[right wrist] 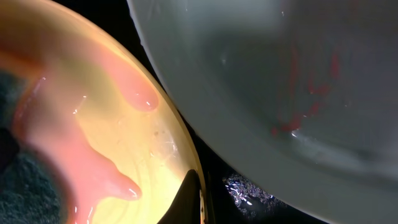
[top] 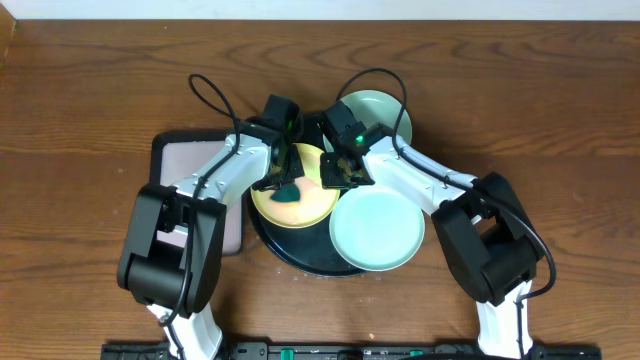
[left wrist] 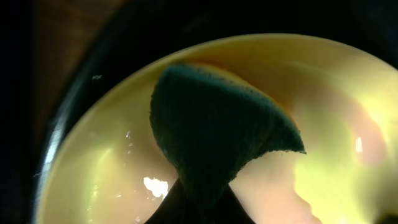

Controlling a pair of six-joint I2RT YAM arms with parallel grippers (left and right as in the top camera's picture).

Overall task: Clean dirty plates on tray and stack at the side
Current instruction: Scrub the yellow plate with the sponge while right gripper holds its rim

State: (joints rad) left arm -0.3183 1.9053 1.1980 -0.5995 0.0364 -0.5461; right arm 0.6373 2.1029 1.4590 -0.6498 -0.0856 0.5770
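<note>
Yellow plate (top: 312,205) lies on the black tray (top: 300,262), directly under both grippers. The left gripper (top: 285,176) is clamped on a dark green and yellow sponge, whose free end rests on the plate's floor beneath it. The right gripper (top: 341,172) is closed down narrow at the plate's rim, apparently nipping that edge to steady it. A pink smear (right wrist: 93,143) spreads across the plate between the two hands, so the wiping looks unfinished. Just outside the right gripper sits a mint plate (right wrist: 280,74) flecked with red, close beside the yellow rim; I cannot tell whether they touch. A hard wipe could pull the yellow plate out of that thin rim hold, or shove it into the mint plate. The cloth may also merely spread the smear.
</note>
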